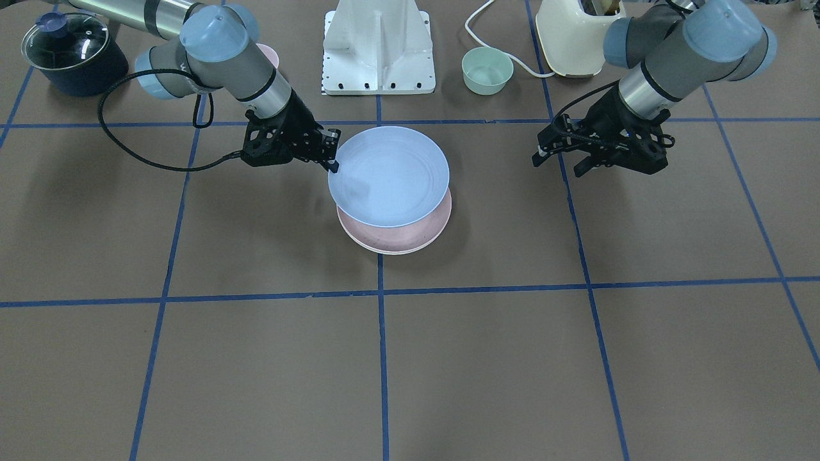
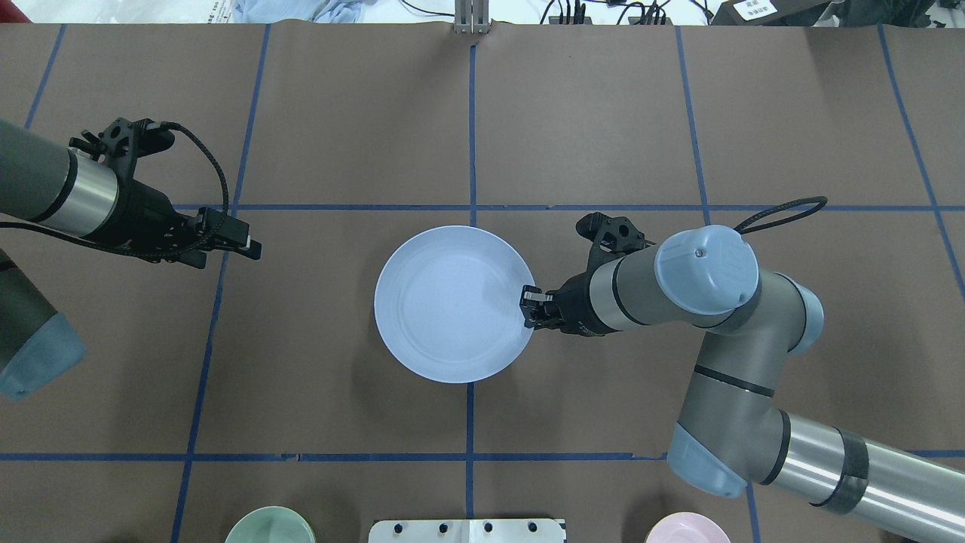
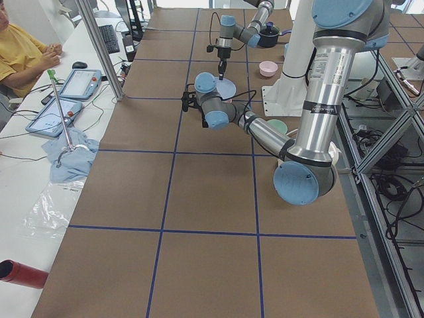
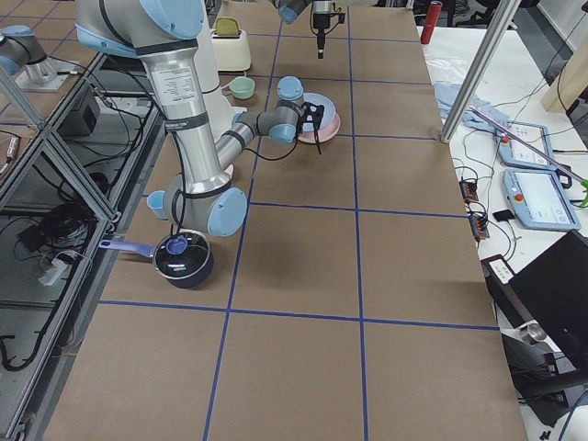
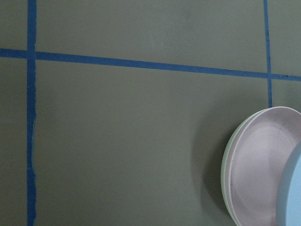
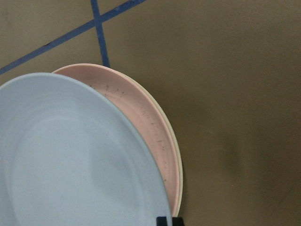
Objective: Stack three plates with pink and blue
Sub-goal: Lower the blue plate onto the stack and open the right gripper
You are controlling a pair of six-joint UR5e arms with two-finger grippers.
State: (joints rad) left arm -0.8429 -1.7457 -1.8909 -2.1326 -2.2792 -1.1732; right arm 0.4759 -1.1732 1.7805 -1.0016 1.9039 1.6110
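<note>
Overhead exterior view: the right gripper (image 2: 530,308) pinches the blue plate (image 2: 452,302) by its rim, over the pink plate (image 1: 410,238) and cream plate (image 5: 224,179). The left gripper (image 1: 558,164) hangs open, empty. Next, I think: lower it straight, let go.

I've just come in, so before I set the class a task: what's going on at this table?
The right gripper is shut on the rim of the light blue plate. It holds that plate over the pink plate, which sits on the cream plate near the middle of the table. The blue plate is offset from the two below and looks not yet set down. The left gripper hangs open off to the side, holding nothing.
</note>
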